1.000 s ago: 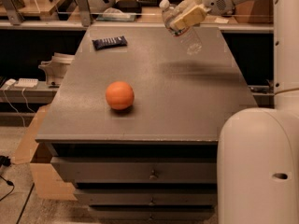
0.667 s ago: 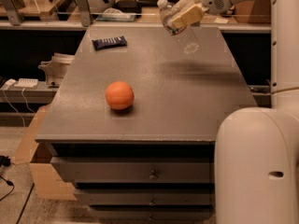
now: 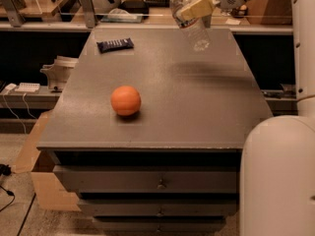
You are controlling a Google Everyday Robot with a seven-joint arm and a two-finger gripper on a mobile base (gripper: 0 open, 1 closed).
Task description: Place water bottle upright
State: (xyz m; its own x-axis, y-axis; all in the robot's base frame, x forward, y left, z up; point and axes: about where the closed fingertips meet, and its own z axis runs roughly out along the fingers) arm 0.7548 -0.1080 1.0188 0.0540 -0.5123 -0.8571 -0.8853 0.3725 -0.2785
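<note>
Camera view showed the gripper (image 3: pixel 196 9) pinching the bottle (image 3: pixel 198 35) in the air over the far right of the surface (image 3: pixel 197 112), the bottle tilted with its cap up and to the left. A ball (image 3: pixel 125 100) sat left of centre, and a candy bar (image 3: pixel 114 44) lay near the far left corner.

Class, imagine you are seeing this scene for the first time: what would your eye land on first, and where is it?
The bright orange ball sits alone on the dark table, left of centre towards the front. At the far right, the gripper holds the clear water bottle tilted in the air above the tabletop. A dark candy bar lies near the far left corner.
</note>
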